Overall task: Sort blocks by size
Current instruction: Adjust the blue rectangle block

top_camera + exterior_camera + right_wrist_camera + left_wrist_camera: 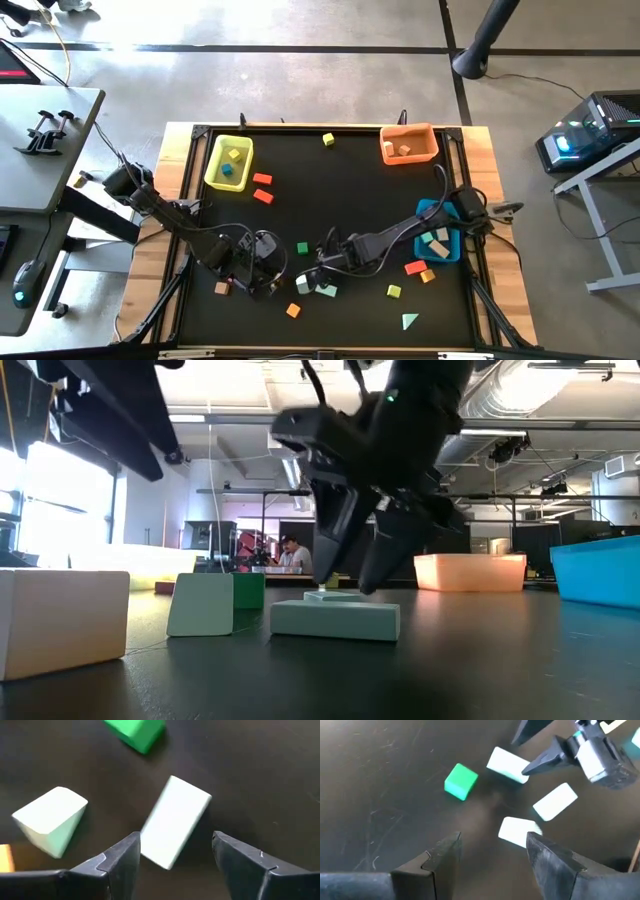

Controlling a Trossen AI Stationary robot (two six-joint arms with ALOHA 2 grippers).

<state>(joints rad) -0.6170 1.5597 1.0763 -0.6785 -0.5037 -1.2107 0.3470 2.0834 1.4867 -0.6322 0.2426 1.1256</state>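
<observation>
the right gripper hangs low over the black mat with its fingers spread, a flat mint bar lying between them, not yet pinched. a mint wedge and a green cube lie near it. the left gripper hovers close by, spread too, holding nothing. other blocks lie scattered across the mat and in the yellow bin, orange bin and blue bin.
</observation>
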